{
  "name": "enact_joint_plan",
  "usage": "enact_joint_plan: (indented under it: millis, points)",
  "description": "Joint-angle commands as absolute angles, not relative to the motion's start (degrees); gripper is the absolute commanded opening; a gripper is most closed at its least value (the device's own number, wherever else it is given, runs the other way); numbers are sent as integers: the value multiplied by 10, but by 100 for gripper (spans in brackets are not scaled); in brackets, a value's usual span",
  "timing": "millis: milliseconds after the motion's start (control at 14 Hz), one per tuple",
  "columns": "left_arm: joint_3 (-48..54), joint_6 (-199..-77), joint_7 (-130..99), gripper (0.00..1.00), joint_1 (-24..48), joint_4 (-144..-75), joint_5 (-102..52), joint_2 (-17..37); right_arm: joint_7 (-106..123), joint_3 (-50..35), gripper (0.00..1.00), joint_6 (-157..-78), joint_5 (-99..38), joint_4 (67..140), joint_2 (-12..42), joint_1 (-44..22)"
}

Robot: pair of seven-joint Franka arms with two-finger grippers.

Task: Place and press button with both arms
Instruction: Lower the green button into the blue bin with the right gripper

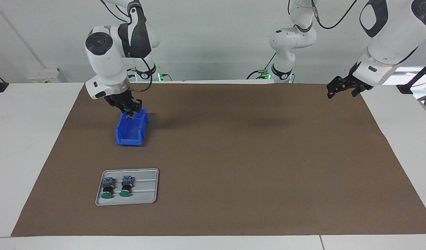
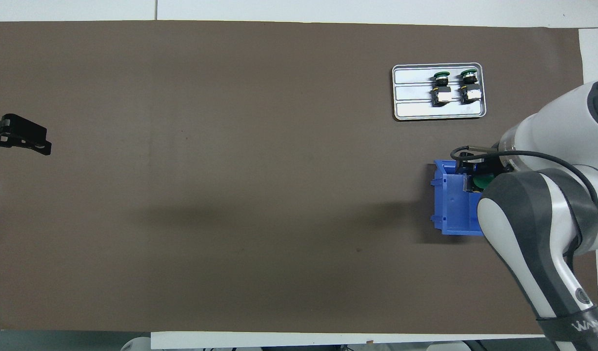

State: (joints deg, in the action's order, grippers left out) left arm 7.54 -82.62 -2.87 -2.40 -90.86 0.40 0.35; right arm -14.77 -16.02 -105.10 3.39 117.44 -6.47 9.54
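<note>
My right gripper point(image 1: 130, 114) hangs low over the end of the blue bin point(image 1: 131, 133) nearest the tray, shut on a button whose green cap point(image 2: 480, 183) shows under the arm in the overhead view. Two more buttons point(image 1: 107, 188) point(image 1: 125, 187) lie side by side on the grey tray point(image 1: 147, 189), green caps pointing away from the robots. My left gripper point(image 1: 341, 93) waits open and empty above the mat at the left arm's end of the table.
A brown mat point(image 1: 234, 156) covers most of the white table. The tray point(image 2: 416, 109) sits farther from the robots than the bin point(image 2: 450, 209), both toward the right arm's end. The right arm's forearm point(image 2: 533, 234) hides part of the bin from above.
</note>
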Motion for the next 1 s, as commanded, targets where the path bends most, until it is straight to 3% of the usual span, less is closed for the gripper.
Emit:
enact_joint_plan:
  millis: [0,285,927]
  points:
    - [70,-839,-26,100,-22,-928,0,-13,-70,-163,17,-1076,38,1198,-78,109]
    - [70,-839,-26,100,-22,-928,0,-13,-35,-163,18,-1138,38,1251,-75,111]
    - [70,-839,-26,100,-22,-928,0,-13,36,-162,18,-1147,37,1288,-76,151]
